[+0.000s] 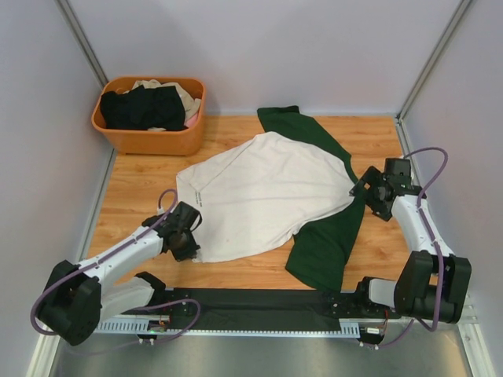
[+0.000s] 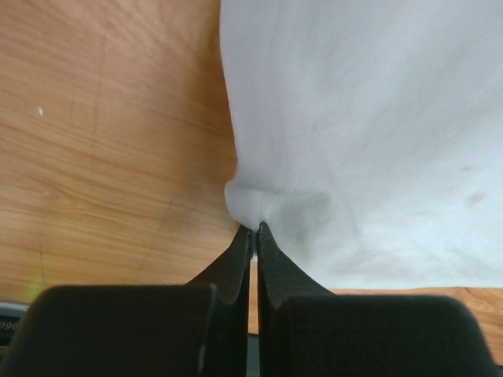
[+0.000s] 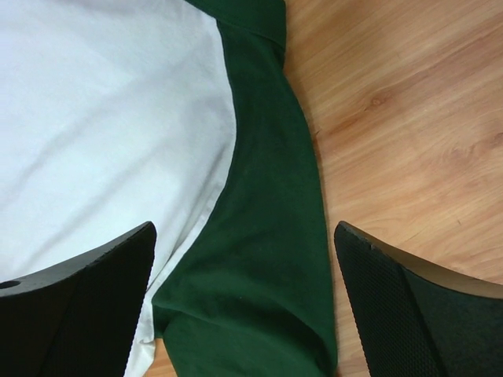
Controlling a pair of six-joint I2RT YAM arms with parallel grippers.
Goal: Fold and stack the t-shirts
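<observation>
A white t-shirt with dark green sleeves [image 1: 259,192] lies spread on the wooden table, a small dark print showing near its left edge. One green sleeve [image 1: 295,126] points to the back, the other [image 1: 326,247] to the front right. My left gripper [image 1: 191,236] is shut on the shirt's white edge [image 2: 253,200] at its near left corner. My right gripper [image 1: 363,188] is open above the right green sleeve [image 3: 259,236], its fingers [image 3: 409,306] apart on either side of it. More shirts, black [image 1: 141,107] and beige [image 1: 185,94], lie in the basket.
An orange plastic basket [image 1: 157,140] stands at the back left of the table. Grey walls enclose the table on three sides. A black mat [image 1: 259,308] lies along the near edge between the arm bases.
</observation>
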